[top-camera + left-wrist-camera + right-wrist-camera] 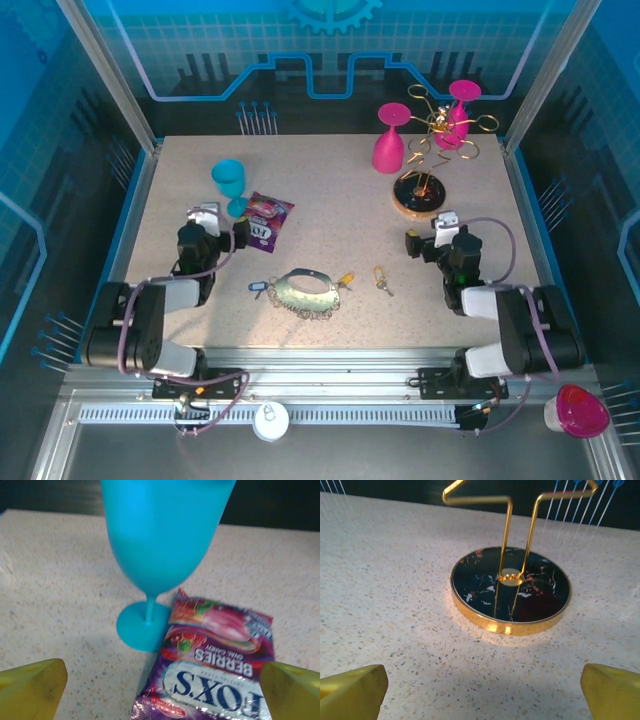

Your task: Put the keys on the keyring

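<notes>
Down at the near middle of the speckled table (pixel 330 190), between the two arms, lies the keyring (pixel 305 290), a greyish-gold crescent with a fringe of small chain links along its near edge and a small blue tag (pixel 258 289) at its left end. Just off its right end sits a tiny key with a yellow tag (pixel 343 279). A little further right lies another small bunch of keys (pixel 381 279), apart from the ring. Neither claw touches any of it.

On the left, the left claw (pixel 222 224) is spread wide and holds nothing. From its own camera, the left claw (pixel 160 695) shows as two yellow fingertips (pixel 31 690) sitting at the far bottom corners. A purple candy packet (pixel 215 670) lies on the table in the gap ahead, and a blue cup (pixel 160 540) stands upright just beyond it. The packet's corner overlaps the cup's foot. From above, the packet (pixel 266 219) lies just right of the cup (pixel 229 180). I cannot tell whether a finger brushes the packet.

Over on the right, the right claw (pixel 428 232) is also wide open and empty. Its own camera shows the claw (pixel 480 695) as yellow tips in the corners over bare table, facing the gold wire stand (pixel 510 590) on its round dark base, near but apart. Two pink cups (pixel 390 140) stand behind the stand (pixel 428 195).
</notes>
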Robot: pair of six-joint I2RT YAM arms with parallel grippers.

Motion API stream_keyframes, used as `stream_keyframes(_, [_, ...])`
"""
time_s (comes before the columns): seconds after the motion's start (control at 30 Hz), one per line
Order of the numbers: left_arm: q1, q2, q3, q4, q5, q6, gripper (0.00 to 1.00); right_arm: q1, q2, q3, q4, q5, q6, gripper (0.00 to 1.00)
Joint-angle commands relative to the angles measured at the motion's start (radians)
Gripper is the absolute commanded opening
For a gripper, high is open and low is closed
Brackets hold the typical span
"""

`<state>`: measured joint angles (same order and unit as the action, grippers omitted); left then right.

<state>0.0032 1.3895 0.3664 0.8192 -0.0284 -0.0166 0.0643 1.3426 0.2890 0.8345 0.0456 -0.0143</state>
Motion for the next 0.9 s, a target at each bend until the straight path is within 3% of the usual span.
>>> stream_keyframes(0.0, [0.008, -0.138, -0.004, -0.112, 0.022, 0.029, 0.99, -0.002, -0.183, 0.04, -0.153, 0.008, 0.037, 1.0])
stream_keyframes(0.13, [0.008, -0.275, 0.05, -0.328, 0.049, 0.013, 0.99, -0.014, -0.322, 0.181, -0.634, 0.043, 0.236, 1.0])
stream_keyframes(0.2, [0.008, -0.312, 0.102, -0.462, 0.065, -0.051, 0.99, -0.028, -0.346, 0.241, -0.827, -0.01, 0.302, 1.0])
stream_keyframes(0.33, [0.007, -0.342, 0.206, -0.718, 0.152, -0.149, 0.99, -0.036, -0.361, 0.284, -0.968, -0.164, 0.414, 0.99])
stream_keyframes(0.4, [0.006, -0.34, 0.238, -0.793, 0.202, -0.2, 0.99, -0.016, -0.353, 0.303, -1.024, -0.187, 0.489, 0.9])
stream_keyframes(0.57, [-0.052, -0.334, 0.265, -0.88, 0.303, -0.308, 0.99, 0.171, -0.29, 0.404, -1.235, -0.12, 0.581, 0.82])
stream_keyframes(0.73, [-0.199, -0.337, 0.281, -0.969, 0.258, -0.381, 0.99, 0.41, -0.221, 0.495, -1.373, -0.003, 0.656, 0.8])
stream_keyframes(0.8, [-0.248, -0.34, 0.281, -1.002, 0.234, -0.445, 0.99, 0.491, -0.179, 0.53, -1.408, 0.028, 0.683, 0.72])
stream_keyframes(0.87, [-0.269, -0.351, 0.267, -1.015, 0.215, -0.522, 0.99, 0.542, -0.127, 0.565, -1.431, 0.014, 0.689, 0.56])
